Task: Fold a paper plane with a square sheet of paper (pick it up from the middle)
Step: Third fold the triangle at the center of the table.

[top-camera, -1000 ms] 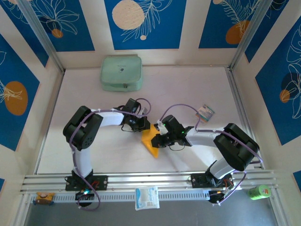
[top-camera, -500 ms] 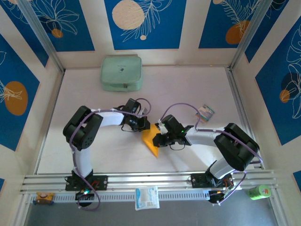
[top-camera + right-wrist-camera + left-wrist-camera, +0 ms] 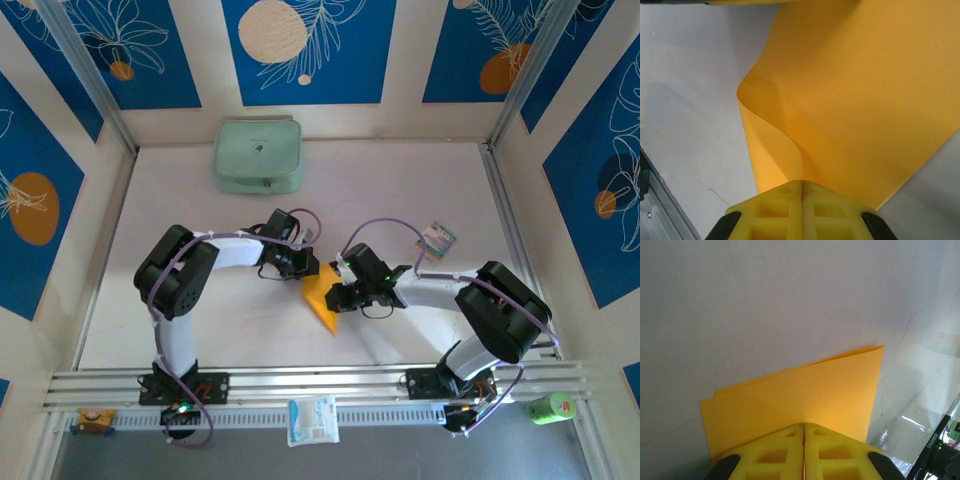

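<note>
Paper [image 3: 320,303]: mid-surface, a little nearer the near edge, between the two hands. From the top camera it reads as a narrow folded shape. The long axis runs from far-left to near-right, and the tapered end points at the near edge.

Left hand [image 3: 306,270]: closed, pinching the paper's far end. In the left wrist view the fingers [image 3: 770,450] meet at a seam over the paper [image 3: 805,390]. Two layers show, slightly offset at the left corner, with one free corner up at the right.

Right hand [image 3: 338,297]: closed, gripping the paper's right side. In the right wrist view the paper [image 3: 855,100] rises from the fingers [image 3: 770,210] in an S-shaped bulge and is not flat.

Room: bare surface [image 3: 420,180] lies open toward the far edge and the far right corner. The pouch [image 3: 258,155] sits against the far edge, left of centre, well apart from the paper. A striped card [image 3: 437,238] lies toward the right edge, near the right arm. A packet [image 3: 313,420] lies off the near edge, past the rails.

Hard to tell: the hands cover the paper's far and right margins from above. Fold count unclear. The right wrist view cuts the paper off at the top and right.
</note>
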You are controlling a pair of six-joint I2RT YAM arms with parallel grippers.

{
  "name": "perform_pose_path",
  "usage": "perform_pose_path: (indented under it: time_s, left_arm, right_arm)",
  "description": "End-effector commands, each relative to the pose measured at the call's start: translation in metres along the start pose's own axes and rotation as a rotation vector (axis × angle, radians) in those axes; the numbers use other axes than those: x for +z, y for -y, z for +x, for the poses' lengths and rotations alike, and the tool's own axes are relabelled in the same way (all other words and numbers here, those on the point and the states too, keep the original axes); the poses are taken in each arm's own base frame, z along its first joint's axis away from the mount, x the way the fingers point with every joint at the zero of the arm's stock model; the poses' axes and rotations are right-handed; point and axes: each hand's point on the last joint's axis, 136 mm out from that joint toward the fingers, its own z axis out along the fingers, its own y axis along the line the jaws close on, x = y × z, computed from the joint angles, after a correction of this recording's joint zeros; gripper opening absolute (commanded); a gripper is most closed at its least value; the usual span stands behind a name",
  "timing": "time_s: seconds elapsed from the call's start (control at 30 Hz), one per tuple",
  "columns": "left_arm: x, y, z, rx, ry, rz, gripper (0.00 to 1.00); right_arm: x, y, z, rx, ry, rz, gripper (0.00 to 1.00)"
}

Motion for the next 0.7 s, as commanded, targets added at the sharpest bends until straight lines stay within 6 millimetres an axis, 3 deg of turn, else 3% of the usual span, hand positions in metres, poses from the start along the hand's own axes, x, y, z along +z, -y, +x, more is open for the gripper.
perform_pose_path:
  time_s: [0.0,0.67]
  left_arm:
    - [0.0027,-0.0140,0.0110,-0.028,-0.030,-0.044,0.09]
    - [0.0024,-0.0138,0.0108,-0.030,-0.028,-0.043,0.09]
  right_arm:
    - [0.0001,0.0016,-0.0030,-0.011,-0.004,0.021,0.03]
    - [0.0055,0.0068,-0.0024,0.000,-0.024,0.061,0.03]
